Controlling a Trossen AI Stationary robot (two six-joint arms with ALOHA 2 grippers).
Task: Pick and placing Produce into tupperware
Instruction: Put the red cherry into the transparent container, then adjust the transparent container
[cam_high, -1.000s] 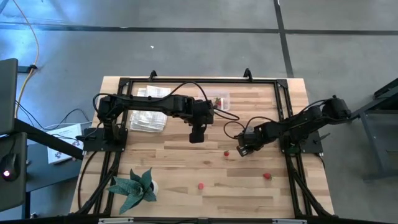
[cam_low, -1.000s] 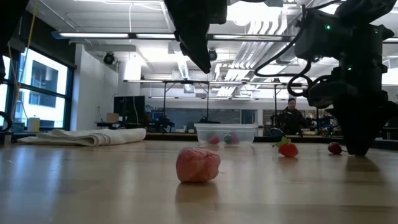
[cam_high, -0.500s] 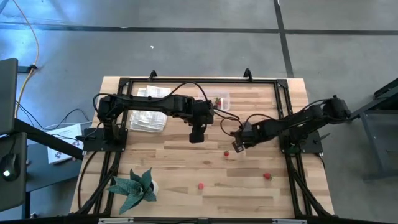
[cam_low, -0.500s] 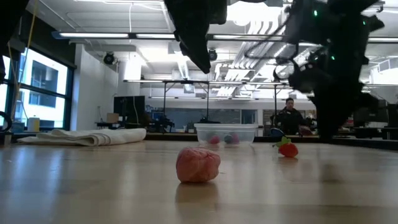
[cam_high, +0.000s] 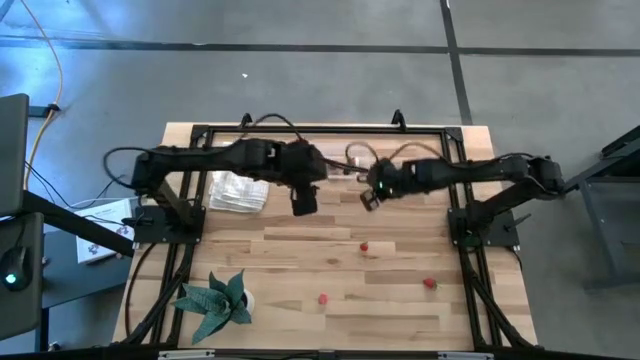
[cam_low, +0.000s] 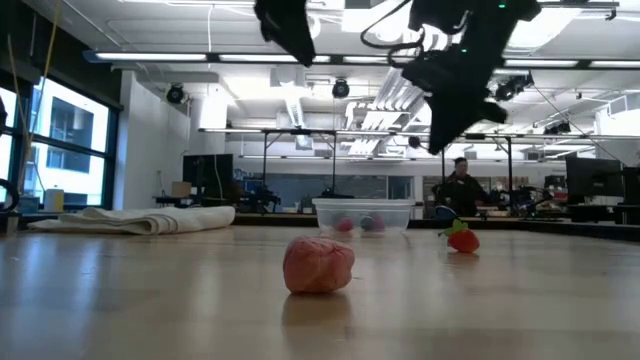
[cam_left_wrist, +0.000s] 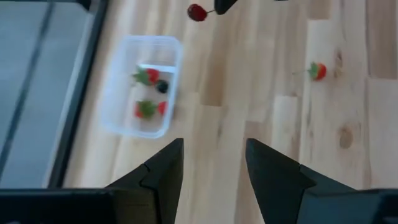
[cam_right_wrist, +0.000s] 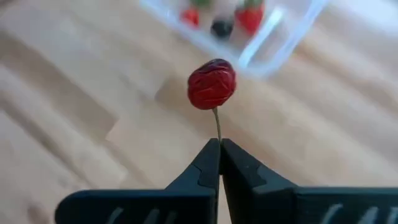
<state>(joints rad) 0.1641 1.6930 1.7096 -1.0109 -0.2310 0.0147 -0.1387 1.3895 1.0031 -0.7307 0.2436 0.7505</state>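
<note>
Right gripper (cam_right_wrist: 219, 149) pinches only the thin stem of a wrinkled red berry (cam_right_wrist: 212, 83), with the clear plastic rectangular tupperware (cam_right_wrist: 292, 31) just beyond its jaws — that slender stem could slip. Left gripper (cam_left_wrist: 213, 163) gapes empty.

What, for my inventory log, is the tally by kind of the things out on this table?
Produce: 7 (3 loose on the table, 3 in the tupperware, 1 held by the right gripper)
Tupperware: 1
White cloth: 1
Green plant: 1
Total: 10
The left gripper is open and empty.
</note>
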